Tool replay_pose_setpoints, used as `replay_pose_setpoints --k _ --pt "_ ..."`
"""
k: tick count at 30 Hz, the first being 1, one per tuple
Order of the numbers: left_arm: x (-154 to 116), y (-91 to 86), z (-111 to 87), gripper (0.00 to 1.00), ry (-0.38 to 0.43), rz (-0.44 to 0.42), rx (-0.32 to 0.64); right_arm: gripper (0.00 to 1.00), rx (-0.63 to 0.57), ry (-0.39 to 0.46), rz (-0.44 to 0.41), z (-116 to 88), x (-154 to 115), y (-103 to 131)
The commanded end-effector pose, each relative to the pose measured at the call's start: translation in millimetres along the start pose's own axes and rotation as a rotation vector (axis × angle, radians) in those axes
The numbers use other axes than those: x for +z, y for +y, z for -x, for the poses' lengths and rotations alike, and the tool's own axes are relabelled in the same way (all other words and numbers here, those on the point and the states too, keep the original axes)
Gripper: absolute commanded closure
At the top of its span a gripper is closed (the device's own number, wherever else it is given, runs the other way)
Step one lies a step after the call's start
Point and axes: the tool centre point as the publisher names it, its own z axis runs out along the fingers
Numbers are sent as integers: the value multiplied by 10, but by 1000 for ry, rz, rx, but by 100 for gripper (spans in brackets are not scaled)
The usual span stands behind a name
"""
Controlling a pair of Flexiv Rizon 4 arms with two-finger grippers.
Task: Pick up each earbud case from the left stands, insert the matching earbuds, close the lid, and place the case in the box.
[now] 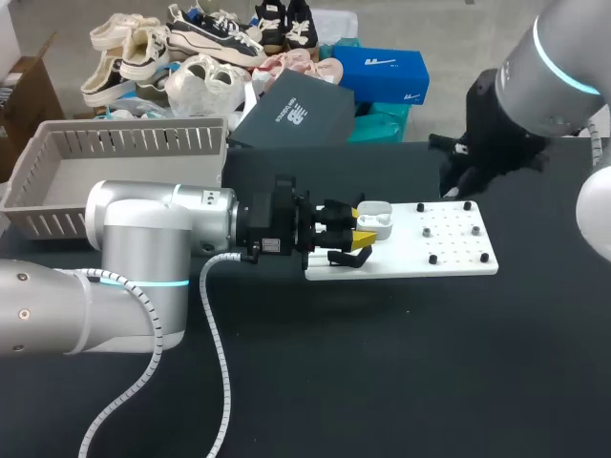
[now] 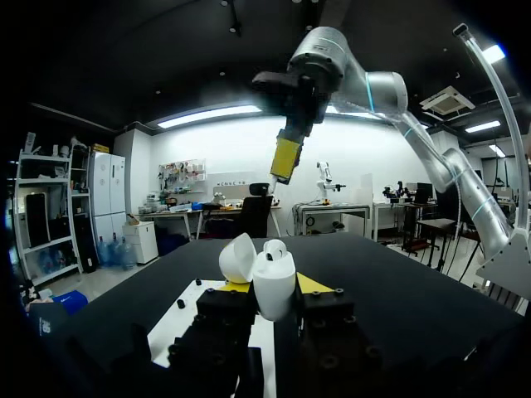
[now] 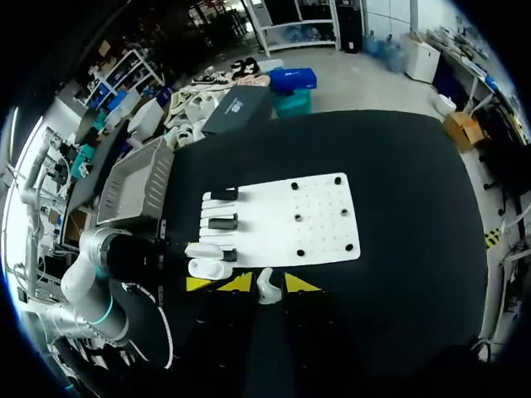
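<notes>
Tabletop (image 1: 382,363): a flat black surface bearing everything listed here, left to right.

Far left, near the back edge: a grey slatted basket (image 1: 134,143), standing upright.

Left arm (image 1: 143,229): comes in from the left and lies low over the table. Its forearm passes in front of the basket.

Left gripper (image 1: 361,224): at the left end of the white board. Its yellow tips pinch a white earbud case (image 2: 274,282) from two sides. The case stands upright between the fingers, with its lid (image 2: 238,259) hinged open and tilted back.

White board (image 1: 449,250): a rectangle lying flat near the table's middle. Black stands (image 3: 222,222) line its left end. Small black pegs (image 1: 432,259) dot its right half, set well apart from one another.

Right arm (image 1: 558,48): enters from the upper right corner.

Right gripper (image 2: 286,164): hangs raised above the table, ahead of and higher than the held case, and apart from it. A small white earbud (image 3: 266,287) sits nipped between its yellow tips, over the near edge of the board as its own camera sees it.
</notes>
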Motion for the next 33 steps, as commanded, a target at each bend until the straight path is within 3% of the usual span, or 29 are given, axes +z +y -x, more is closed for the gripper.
replay_pose_setpoints --k 1,10,20,33 --pt "4 -20 -2 100 0 8 2 100 -69 42 -20 -162 -357 174" --pt "4 -20 -2 100 0 8 2 100 -253 172 -45 -293 -332 530" --pt "4 -20 -2 100 0 8 2 100 -328 342 -31 -206 -92 740" --pt "4 -20 -2 100 0 8 2 100 -337 396 -71 -64 168 781"
